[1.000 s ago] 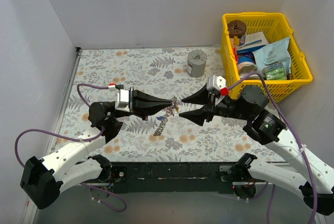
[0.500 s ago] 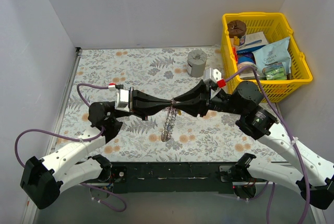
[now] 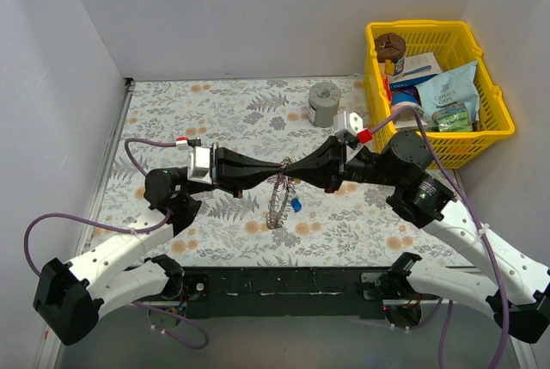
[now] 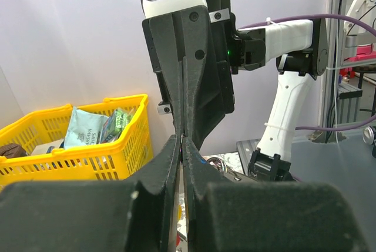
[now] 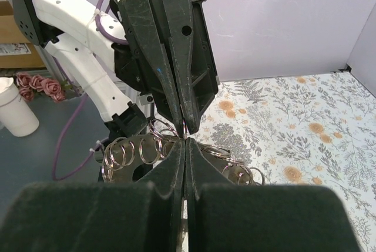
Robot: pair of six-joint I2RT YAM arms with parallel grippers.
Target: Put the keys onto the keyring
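Observation:
Above the middle of the flowered table my left gripper (image 3: 281,168) and right gripper (image 3: 291,168) meet tip to tip. Each is shut on the top of the keyring (image 3: 276,199), which hangs down between them. In the right wrist view the keyring (image 5: 138,150) runs across through my shut right gripper (image 5: 186,140), several small silver rings strung along it. A blue-headed key (image 3: 296,205) dangles on the ring's right side; other keys I cannot make out. In the left wrist view my left gripper (image 4: 182,141) is pressed shut, the right one's fingers right in front of it.
A grey cylindrical cup (image 3: 324,103) stands at the back of the table. At the right edge is a yellow basket (image 3: 493,99) full of packets, also seen in the left wrist view as the basket (image 4: 88,159). White walls close in the left, back and right sides.
My right gripper moved left from open, apart from the ring, and closed on the keyring's top against the left gripper's tips. The ring swung upright and the blue key moved to its right side.

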